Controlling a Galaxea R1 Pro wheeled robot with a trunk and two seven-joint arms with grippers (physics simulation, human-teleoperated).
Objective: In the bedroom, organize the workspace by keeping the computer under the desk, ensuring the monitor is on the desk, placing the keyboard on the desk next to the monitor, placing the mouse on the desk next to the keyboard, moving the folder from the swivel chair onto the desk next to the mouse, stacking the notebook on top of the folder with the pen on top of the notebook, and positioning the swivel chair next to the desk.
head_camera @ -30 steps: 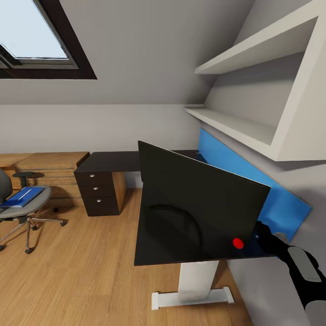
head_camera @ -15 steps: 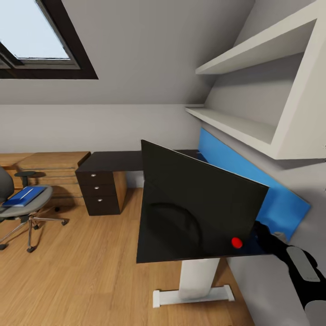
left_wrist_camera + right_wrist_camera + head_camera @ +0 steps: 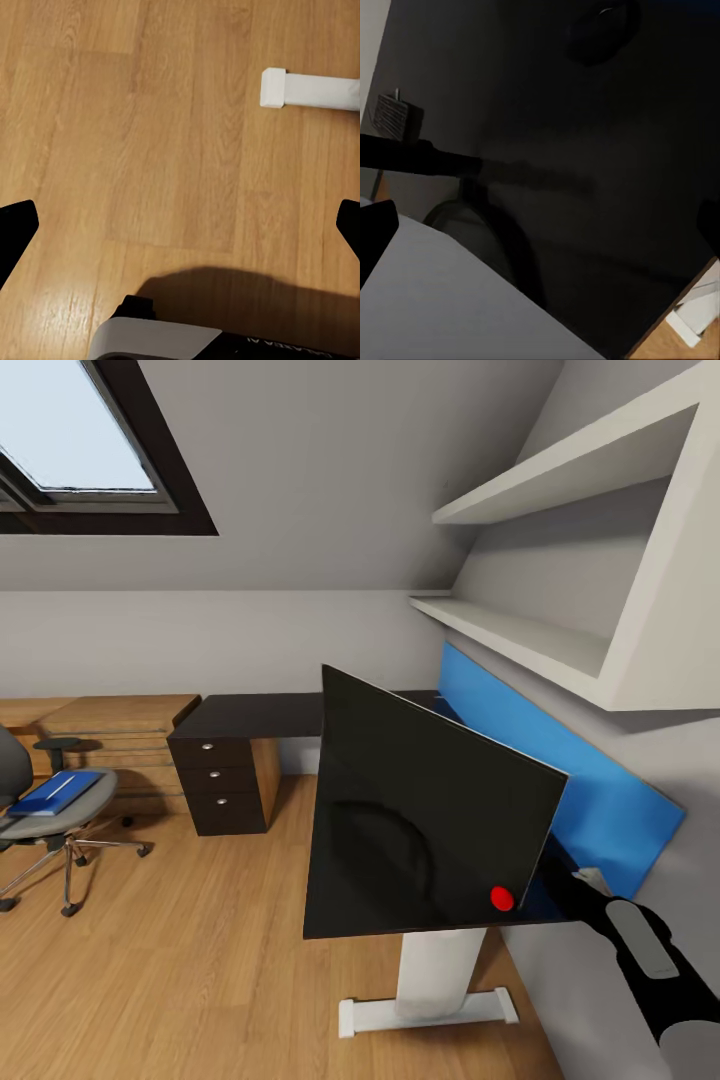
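Monitor (image 3: pixel 430 810) tilted on counter (image 3: pixel 260 712) edge. My right hand (image 3: pixel 572 880) behind its corner, grip unclear; left hand (image 3: pixel 180 217) wide open, empty. Risk: push topples monitor to floor.

From the head we look forward and down across the black flat monitor (image 3: pixel 430 810) toward the sloped grey wall. Our left wrist faces straight down, near the oak plank floor (image 3: pixel 150 135); both catch the white desk foot (image 3: pixel 425 1015). Our right wrist sits close to the monitor (image 3: pixel 585 150).
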